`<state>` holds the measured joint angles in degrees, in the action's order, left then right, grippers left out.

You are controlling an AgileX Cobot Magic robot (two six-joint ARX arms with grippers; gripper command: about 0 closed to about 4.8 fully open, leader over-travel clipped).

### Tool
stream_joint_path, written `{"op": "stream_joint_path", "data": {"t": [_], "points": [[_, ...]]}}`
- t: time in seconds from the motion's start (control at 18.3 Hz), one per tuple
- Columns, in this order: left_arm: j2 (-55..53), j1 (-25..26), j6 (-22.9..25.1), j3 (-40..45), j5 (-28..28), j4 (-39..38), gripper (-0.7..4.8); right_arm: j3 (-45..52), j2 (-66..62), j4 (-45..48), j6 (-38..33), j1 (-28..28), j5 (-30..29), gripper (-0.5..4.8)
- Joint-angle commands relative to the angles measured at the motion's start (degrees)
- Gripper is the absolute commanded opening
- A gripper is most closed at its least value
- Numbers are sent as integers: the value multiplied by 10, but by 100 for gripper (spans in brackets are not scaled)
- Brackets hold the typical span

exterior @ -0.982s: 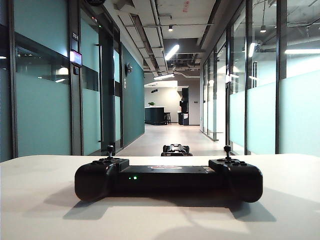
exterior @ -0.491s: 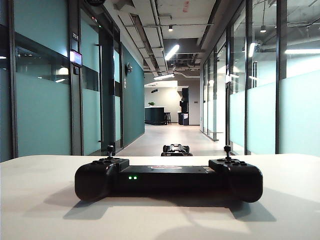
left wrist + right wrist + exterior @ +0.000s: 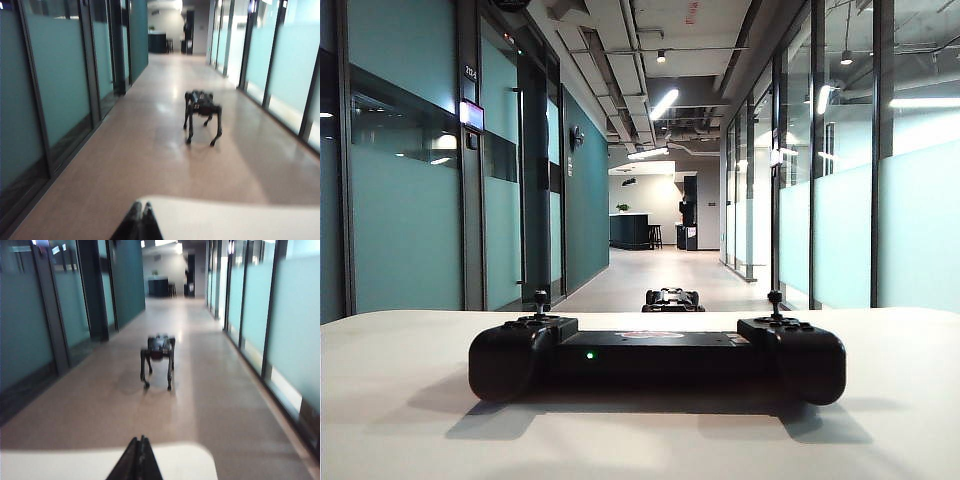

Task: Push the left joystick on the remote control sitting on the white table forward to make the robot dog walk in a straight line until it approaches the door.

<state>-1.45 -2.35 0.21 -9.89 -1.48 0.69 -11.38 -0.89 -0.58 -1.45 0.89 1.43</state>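
Exterior view: the remote control sits on the white table, left joystick upright and untouched. Left gripper and right gripper, both pinched together, hover over the table's edge. Robot dog stands down the corridor, so basically everything's left to do.

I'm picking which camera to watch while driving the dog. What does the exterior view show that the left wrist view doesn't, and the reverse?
Only the exterior view shows the remote control lying on the white table, with its left joystick untouched; the robot dog's legs are hidden by the table's edge there. Only the left wrist view shows the dog's whole body and legs standing on the corridor floor, plus the left end effector, shut, above the table's edge. Both share the dog, the table and the glass-walled corridor.
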Motion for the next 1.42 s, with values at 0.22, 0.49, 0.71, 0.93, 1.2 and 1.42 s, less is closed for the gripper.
{"op": "stream_joint_path", "data": {"t": [0.22, 0.49, 0.71, 0.93, 1.2, 1.42], "points": [[-106, 0, -27, -108, 54, -47, -5, -122, -93, -61, -1, 0, -3, -3], [-213, 0, -87, -203, 147, -74, -5, -223, -203, -115, -5, 2, -33, -3], [-284, -2, -101, -293, 169, -136, -5, -269, -265, -134, -5, 29, -29, -3], [-353, -22, -96, -357, 165, -190, -5, -322, -335, -196, -50, 97, -14, -4], [-425, -124, -63, -405, 131, -253, -5, -375, -416, -248, -66, 213, 76, -4], [-482, -185, -62, -441, 144, -290, -5, -404, -473, -303, -130, 285, 88, -4]]}}
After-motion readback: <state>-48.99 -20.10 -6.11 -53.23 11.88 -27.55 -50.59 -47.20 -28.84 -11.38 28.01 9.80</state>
